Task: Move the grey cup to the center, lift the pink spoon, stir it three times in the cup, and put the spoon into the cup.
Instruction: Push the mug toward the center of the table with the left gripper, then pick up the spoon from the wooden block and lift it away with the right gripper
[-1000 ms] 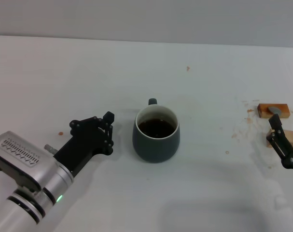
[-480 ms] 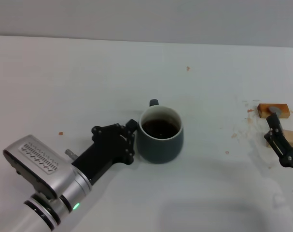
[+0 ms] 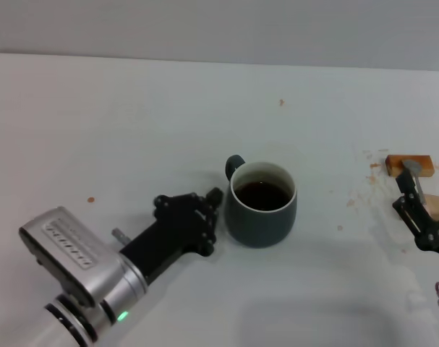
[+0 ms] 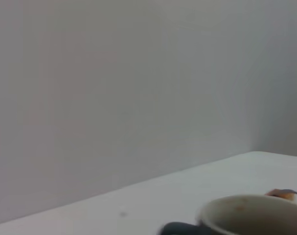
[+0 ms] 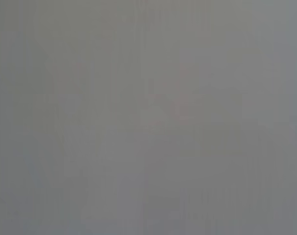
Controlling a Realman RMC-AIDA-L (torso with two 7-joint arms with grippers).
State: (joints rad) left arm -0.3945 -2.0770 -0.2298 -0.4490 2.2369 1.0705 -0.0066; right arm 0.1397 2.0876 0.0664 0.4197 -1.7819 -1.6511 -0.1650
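I am on the first step: the left claw [image 3: 213,220] presses against the side of the grey cup [image 3: 262,204], pushing it toward the bench [image 3: 132,123] centre; it grips nothing, and it is fully shut. The cup stands upright near mid-bench, holding dark liquid. Next I judge the right claw [image 3: 411,206], parked at the right edge with fingers parted and empty, must fetch the pink spoon [image 3: 413,166], barely discernible on a tan block [image 3: 400,162]. The right wrist view shows nothing usable.
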